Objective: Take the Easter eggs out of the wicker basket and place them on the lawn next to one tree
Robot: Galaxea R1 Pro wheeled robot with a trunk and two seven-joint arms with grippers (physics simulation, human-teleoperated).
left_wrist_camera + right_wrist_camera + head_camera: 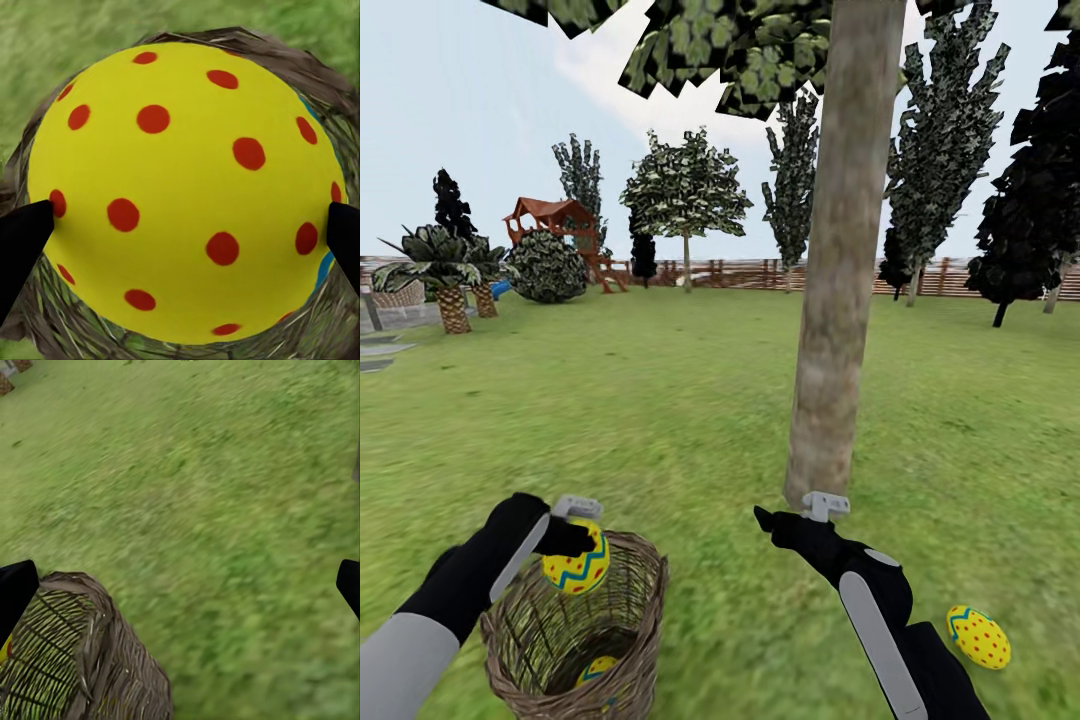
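Head view: lawn (660,400), green and patchy, bounded far off by a slatted wooden fence (740,272). Tree (840,260), thick grey-tan trunk, standing mid-lawn, leaves overhead. Wicker basket (630,630), brown, upright on the grass, well apart from the trunk on the robot's left. Left tool (575,545) closed on one egg (580,565), yellow with red dots and blue zigzag, held at the basket's rim; left wrist view confirms the black fingertips (22,240) pressed to either side of that egg (187,187), basket (315,75) beneath. Second egg (598,668) lying at the basket's bottom, partly hidden by the weave. Third egg (978,636) on the grass beside the right arm, on the robot's right. Right tool (800,515) near the trunk's foot, empty; right wrist view shows its fingertips (15,589) spread wide over grass (225,510), basket (82,660) beside.
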